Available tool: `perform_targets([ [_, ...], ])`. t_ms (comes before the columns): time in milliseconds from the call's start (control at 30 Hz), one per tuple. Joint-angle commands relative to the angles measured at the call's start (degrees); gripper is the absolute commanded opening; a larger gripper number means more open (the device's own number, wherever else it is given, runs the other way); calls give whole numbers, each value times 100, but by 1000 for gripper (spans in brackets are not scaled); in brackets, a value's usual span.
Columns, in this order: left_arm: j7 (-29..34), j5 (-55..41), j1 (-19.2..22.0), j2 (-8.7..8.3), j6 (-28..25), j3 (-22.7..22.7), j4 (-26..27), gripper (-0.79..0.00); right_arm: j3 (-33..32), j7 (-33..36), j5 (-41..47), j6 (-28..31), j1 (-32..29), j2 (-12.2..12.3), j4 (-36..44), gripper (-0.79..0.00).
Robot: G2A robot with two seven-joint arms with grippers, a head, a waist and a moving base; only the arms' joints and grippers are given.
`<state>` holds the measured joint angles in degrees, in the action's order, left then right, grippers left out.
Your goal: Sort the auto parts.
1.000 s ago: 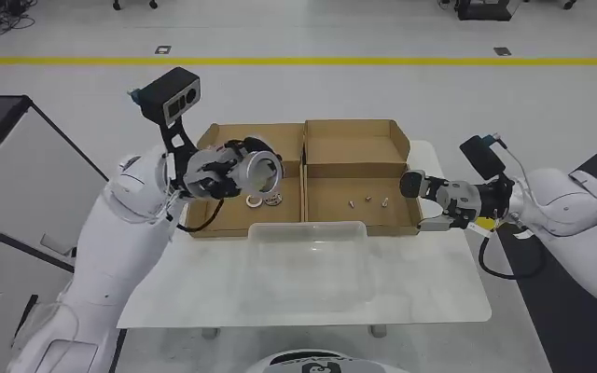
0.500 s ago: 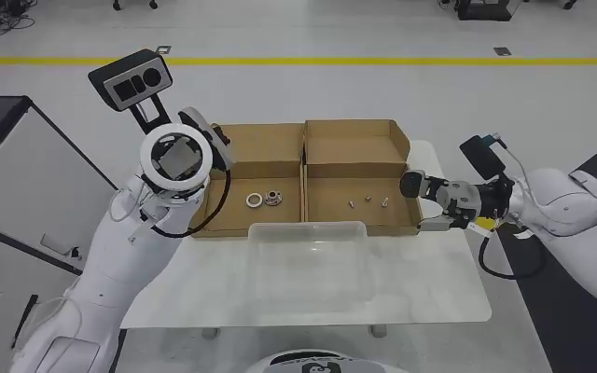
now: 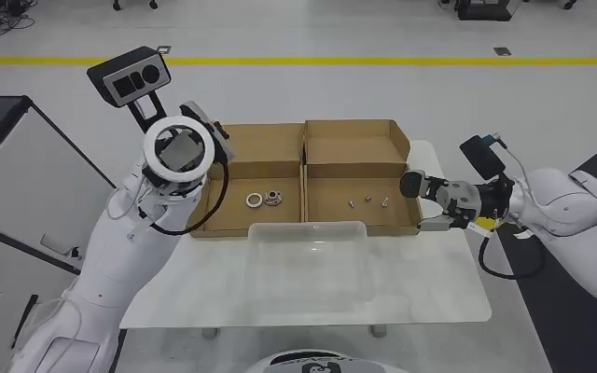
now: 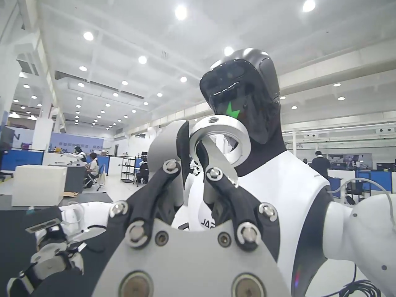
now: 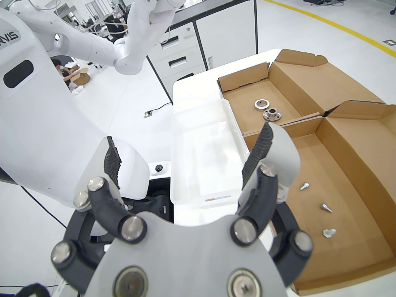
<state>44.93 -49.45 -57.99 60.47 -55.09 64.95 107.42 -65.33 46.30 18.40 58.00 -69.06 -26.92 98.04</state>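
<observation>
My left gripper is raised high above the table's left side, shut on a silver metal ring. One finger passes through the ring's hole and the other presses its outer wall. A second ring and a flanged bushing lie in the left cardboard box. Three small bolts lie in the right cardboard box. My right gripper hangs open at that box's right end, nothing between its fingers.
A clear plastic bin stands on the white table in front of both boxes. In the right wrist view the bin lies beside the ring, bushing and bolts.
My left arm has risen from over the left box up toward the top camera, carrying the ring. The right arm has not moved.
</observation>
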Motion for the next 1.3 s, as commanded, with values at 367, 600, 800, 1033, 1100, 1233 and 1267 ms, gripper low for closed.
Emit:
perform_targets([
  [367, 263, 2080, -621, -148, 1476, 743, -392, -785, -2, 0, -6, 0, -2, -4, -2, 0],
  [600, 61, 2893, -241, -136, 1949, 837, -799, -785, -2, 0, -6, 0, -2, -4, -2, 0],
  [800, 174, 4801, 256, -144, 2473, 704, -1124, -785, -2, 0, -6, 0, -2, -4, -2, 0],
  [1033, 481, 6306, 234, -187, 2866, 496, -1166, -785, -2, 0, -6, 0, -2, -4, -2, 0],
  [1100, 674, 6542, 189, -208, 2930, 460, -1128, -785, -2, 0, -6, 0, -2, -4, -2, 0],
  [1233, 1013, 7009, 172, -251, 3105, 440, -1112, -785, -2, 0, -6, 0, -2, -4, -2, 0],
  [1267, 1137, 7139, 182, -261, 3147, 414, -1143, -785, -2, 0, -6, 0, -2, -4, -2, 0],
])
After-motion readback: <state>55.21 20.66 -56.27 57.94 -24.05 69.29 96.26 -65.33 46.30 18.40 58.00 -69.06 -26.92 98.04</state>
